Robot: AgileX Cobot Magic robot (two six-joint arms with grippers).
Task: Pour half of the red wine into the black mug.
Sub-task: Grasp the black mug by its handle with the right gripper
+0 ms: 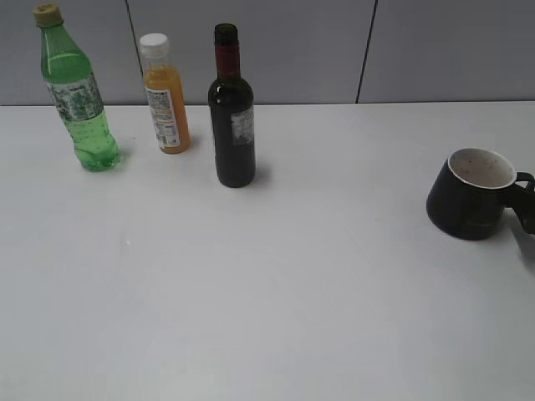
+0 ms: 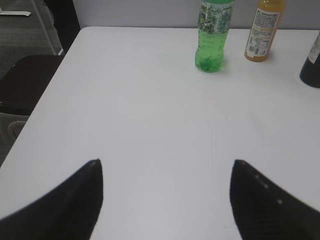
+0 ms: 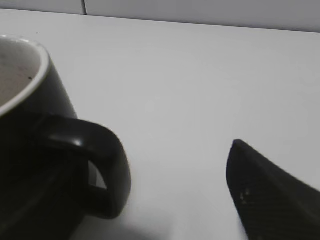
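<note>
The red wine bottle (image 1: 232, 125) is dark glass with a dark red foil neck and a small grey-white label. It stands upright at the back centre-left, and its base shows at the right edge of the left wrist view (image 2: 312, 70). The black mug (image 1: 470, 194), white inside, sits at the far right with its handle pointing right; it fills the left of the right wrist view (image 3: 35, 150). My right gripper (image 1: 528, 215) (image 3: 160, 152) is open beside the handle, with only its right finger showing. My left gripper (image 2: 166, 165) is open and empty over bare table.
A green plastic bottle (image 1: 77, 96) (image 2: 212, 35) and an orange juice bottle with a white cap (image 1: 165, 96) (image 2: 263, 30) stand to the left of the wine. The white table's left edge (image 2: 47, 95) shows, with dark floor beyond. A grey wall stands behind.
</note>
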